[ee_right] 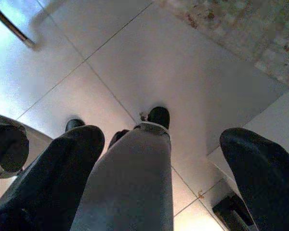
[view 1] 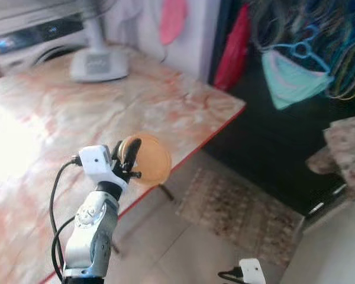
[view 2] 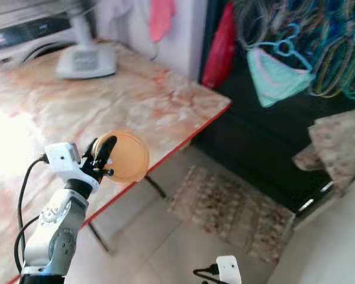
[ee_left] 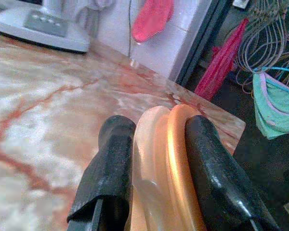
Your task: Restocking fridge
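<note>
left gripper (view 1: pixel 129 158) clamped on orange plate (view 1: pixel 148 158), held edge-on over table (view 1: pixel 183 109) edge | right gripper (ee_right: pixel 159 173) fingers apart, idle, hanging over floor | risk: thin rim grip may slip while walking, plate drops

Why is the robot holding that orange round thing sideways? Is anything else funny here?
The left gripper pinches a see-through orange dish by its rim, so it stands on edge over the marble table edge instead of lying flat. Nothing looks spilled or broken. There's also no fridge around, just a washing machine, a fan base and hanging clothes.
</note>
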Motion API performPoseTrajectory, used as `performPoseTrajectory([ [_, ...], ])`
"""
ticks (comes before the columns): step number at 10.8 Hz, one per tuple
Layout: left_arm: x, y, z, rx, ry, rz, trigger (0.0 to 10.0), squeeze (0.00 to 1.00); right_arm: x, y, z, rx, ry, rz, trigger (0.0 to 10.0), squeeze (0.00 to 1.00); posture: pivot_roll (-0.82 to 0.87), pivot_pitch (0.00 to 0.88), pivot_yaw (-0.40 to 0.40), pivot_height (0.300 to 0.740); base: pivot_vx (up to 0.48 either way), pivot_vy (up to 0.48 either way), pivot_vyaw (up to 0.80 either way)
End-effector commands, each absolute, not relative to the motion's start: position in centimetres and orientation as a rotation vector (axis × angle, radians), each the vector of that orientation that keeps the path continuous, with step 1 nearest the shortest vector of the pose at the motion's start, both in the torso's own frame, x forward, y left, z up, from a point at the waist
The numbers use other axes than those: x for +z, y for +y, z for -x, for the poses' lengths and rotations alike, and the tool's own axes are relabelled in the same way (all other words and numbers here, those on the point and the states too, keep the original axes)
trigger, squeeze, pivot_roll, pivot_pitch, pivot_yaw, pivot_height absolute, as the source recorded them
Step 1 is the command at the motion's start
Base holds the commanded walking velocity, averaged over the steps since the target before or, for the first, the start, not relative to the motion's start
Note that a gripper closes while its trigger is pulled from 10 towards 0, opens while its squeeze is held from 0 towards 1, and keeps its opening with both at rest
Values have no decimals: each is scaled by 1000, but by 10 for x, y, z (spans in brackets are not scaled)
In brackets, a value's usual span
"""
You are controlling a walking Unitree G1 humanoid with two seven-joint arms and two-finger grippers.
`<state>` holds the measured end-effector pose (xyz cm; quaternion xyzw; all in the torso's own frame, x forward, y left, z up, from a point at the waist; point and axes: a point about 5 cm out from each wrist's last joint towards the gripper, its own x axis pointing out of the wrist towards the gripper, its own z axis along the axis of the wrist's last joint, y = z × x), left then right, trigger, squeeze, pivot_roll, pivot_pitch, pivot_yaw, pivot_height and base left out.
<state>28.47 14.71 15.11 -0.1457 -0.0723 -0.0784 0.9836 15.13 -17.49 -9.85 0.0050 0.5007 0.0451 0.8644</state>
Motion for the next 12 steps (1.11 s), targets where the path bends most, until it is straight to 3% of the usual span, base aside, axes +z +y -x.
performPoseTrajectory([
  [1,155,146,-285,-164,-169,279,10000,0,-99,-175,-149,87,1053,-16,10000,0,25,11,24,740,-285,0,0],
  [12,147,143,-284,-187,-130,281,10000,0,-99,-175,-149,94,1056,-9,10000,0,26,14,21,740,-256,0,0],
])
